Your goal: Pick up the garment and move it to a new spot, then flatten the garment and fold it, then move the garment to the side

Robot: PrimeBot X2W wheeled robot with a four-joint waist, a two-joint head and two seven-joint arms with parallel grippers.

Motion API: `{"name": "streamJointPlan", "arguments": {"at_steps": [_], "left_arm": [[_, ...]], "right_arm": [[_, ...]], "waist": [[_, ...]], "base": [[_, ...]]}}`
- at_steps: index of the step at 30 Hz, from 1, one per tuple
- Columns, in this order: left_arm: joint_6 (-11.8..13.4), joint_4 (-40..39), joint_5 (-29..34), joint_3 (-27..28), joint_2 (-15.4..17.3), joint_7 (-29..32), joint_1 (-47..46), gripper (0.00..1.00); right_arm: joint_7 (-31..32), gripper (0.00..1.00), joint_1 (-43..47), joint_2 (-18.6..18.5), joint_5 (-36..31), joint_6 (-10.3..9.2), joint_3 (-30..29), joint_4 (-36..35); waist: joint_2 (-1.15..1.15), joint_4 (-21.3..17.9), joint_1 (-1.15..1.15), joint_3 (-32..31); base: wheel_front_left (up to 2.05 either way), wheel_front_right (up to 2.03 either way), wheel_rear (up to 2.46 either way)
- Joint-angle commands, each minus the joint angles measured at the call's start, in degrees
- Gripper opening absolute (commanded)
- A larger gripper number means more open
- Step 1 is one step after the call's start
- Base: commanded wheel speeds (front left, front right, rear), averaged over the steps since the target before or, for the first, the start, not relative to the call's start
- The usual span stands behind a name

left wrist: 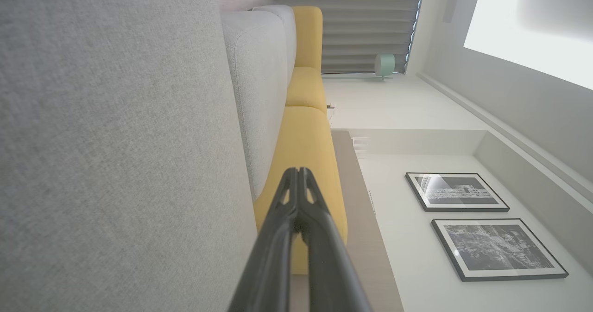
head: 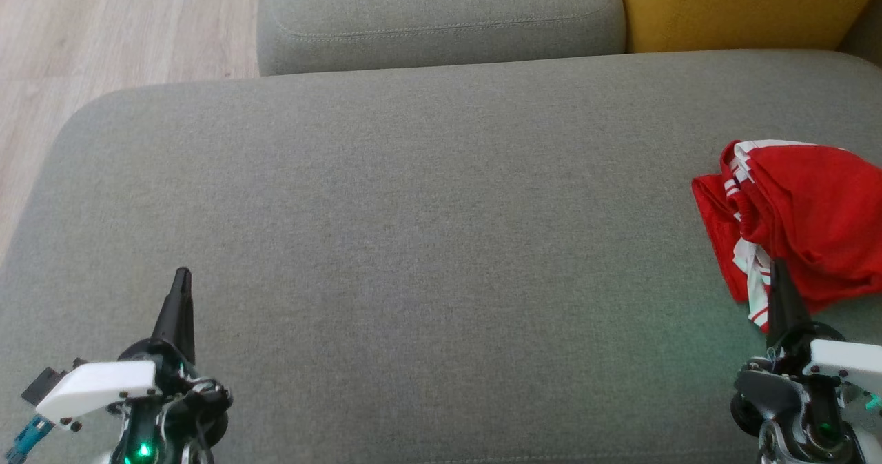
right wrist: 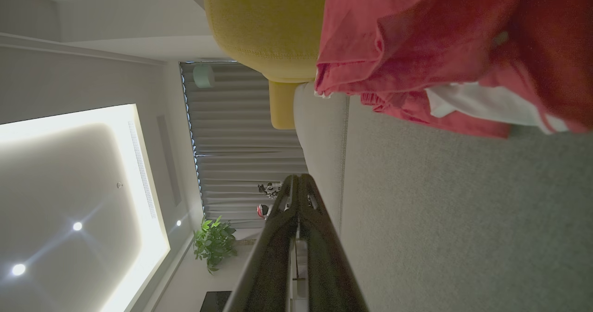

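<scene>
Crumpled at three o'clock on the cushion (head: 413, 209), the garment (head: 806, 209) is judged light and limp, best pinched at a raised fold; left gripper (head: 182, 274) and right gripper (head: 779, 265) are found closed, empty.

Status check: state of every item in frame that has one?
garment: crumpled heap, unfolded, at the right end of the seat, not held.
left gripper: jaws shut, empty.
right gripper: jaws shut, empty, tip by the garment's near edge.
curtains: drawn.
ceiling spots: on.
</scene>
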Motion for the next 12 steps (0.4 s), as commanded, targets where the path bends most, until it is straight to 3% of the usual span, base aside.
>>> {"name": "streamJointPlan", "arguments": {"at_steps": [1,12], "left_arm": [[-0.42,-1.73,-0.24,2.03,0.55,0.44,-2.99,0.0],[-0.42,-1.73,-0.25,2.02,0.55,0.44,-2.99,0.0]], "right_arm": [[0.38,0.0,-2.97,-0.32,0.35,-0.04,1.16,-1.77],[0.39,0.0,-2.97,-0.3,0.34,-0.04,1.14,-1.77]], "waist": [[0.0,0.0,0.0,0.0],[0.0,0.0,0.0,0.0]], "base": [[0.0,0.0,0.0],[0.0,0.0,0.0]]}}
